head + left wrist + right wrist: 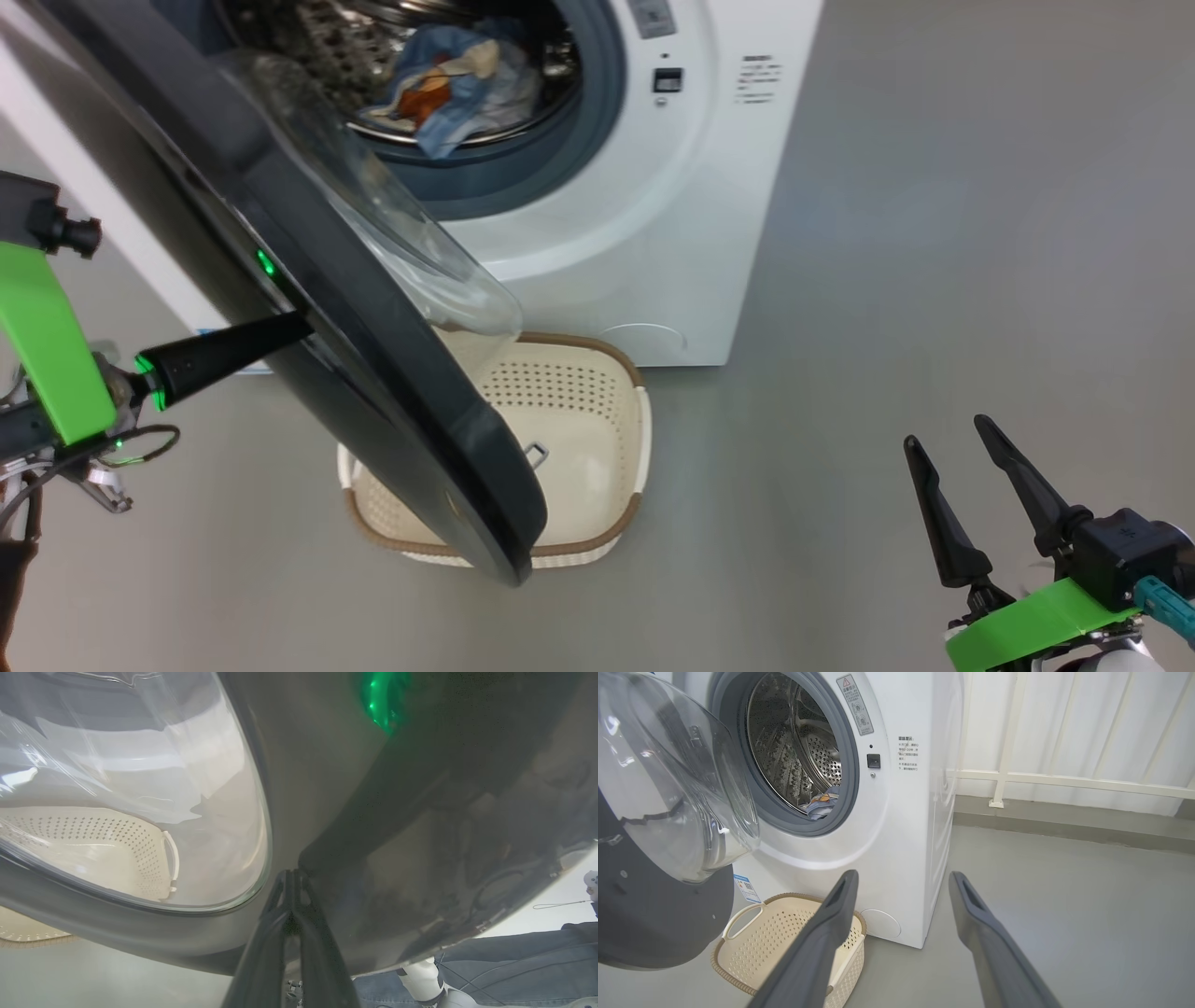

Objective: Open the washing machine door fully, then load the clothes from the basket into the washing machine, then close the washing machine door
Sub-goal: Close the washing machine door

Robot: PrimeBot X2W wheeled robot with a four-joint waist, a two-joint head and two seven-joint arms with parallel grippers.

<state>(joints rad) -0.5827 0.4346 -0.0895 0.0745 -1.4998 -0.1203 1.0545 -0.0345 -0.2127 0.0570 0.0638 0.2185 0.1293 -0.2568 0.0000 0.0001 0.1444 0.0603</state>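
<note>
The white washing machine [644, 233] [906, 826] stands with its door [308, 280] [649, 896] swung partway out over the basket. Light-blue clothes [457, 84] [822, 802] lie inside the steel drum. The cream basket [579, 420] [784, 933] sits on the floor in front of the machine, with nothing showing inside it. My left gripper [299, 327] [292, 877] is shut, its tips pressed against the door's black outer face. My right gripper [948, 439] [901, 877] is open and holds nothing, low on the right, apart from the machine.
Grey floor [934, 233] stretches to the right of the machine. A white railing [1064, 779] and a pale curtain stand behind. A person's jeans-clad legs [490, 961] show past the door's edge in the left wrist view.
</note>
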